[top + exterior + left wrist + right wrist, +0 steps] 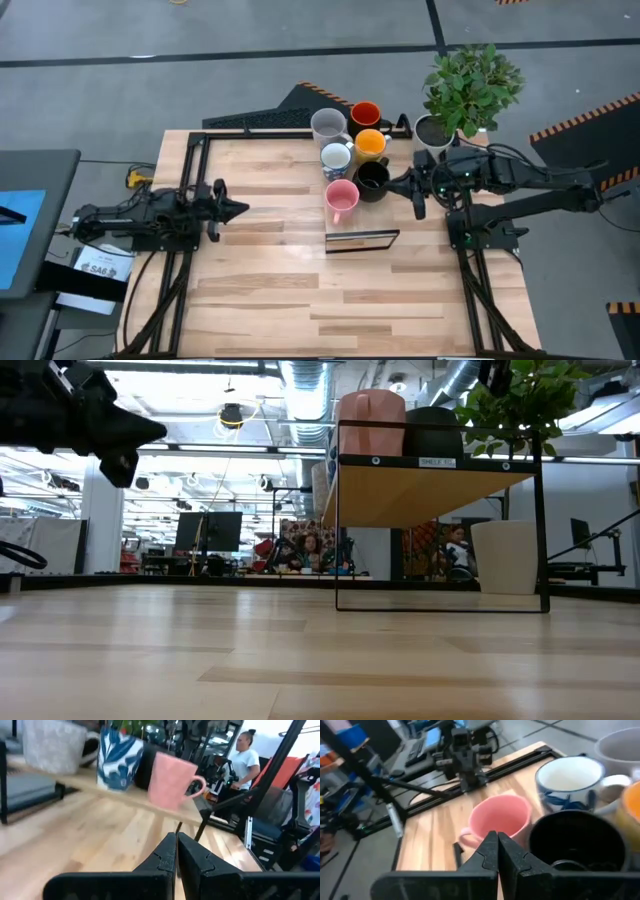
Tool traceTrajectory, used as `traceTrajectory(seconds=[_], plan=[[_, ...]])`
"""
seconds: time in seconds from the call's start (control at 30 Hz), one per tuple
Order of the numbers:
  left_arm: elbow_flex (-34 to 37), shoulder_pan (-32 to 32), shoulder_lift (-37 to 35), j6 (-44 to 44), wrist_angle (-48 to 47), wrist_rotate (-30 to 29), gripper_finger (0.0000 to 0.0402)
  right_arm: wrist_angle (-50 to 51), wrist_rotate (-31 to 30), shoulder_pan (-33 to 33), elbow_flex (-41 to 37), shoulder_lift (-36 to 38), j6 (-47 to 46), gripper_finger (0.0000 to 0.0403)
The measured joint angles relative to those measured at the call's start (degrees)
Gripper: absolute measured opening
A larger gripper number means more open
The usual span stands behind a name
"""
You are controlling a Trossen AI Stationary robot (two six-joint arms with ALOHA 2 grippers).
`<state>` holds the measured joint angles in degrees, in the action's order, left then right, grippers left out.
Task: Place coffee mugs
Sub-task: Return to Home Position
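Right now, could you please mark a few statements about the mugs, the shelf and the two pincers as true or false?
1. The pink mug stands on the shelf beside the black mug. True.
2. The left pincer is shut on the pink mug. False: it is shut but holds nothing, and it is well apart from every mug.
3. The grey mug stands on the same shelf as the pink mug. True.
4. The right pincer is wide open around the black mug. False: it is shut and empty, above the pink and black mugs and touching neither.
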<state>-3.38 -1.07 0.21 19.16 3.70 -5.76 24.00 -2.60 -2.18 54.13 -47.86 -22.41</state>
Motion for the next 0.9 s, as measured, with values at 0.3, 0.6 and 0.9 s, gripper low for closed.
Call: traceTrajectory(seconds=[0.3, 0.6, 0.9], plan=[[2.69, -0.01, 0.44, 0.31, -0.36, -2.86, 0.0, 2.9, 6.73, 0.75, -0.07, 3.88, 2.05, 0.0021], [2.71, -0.06, 0.52, -2.64, -0.12, -8.0, 0.0, -1.15, 10.5, 0.75, -9.23, 15.51, 7.35, 0.0019], [2.73, -0.04, 0.52, -6.17, -0.12, -7.98, 0.0, -13.17, 10.28, 0.66, -28.57, 36.21, 6.87, 0.0019]])
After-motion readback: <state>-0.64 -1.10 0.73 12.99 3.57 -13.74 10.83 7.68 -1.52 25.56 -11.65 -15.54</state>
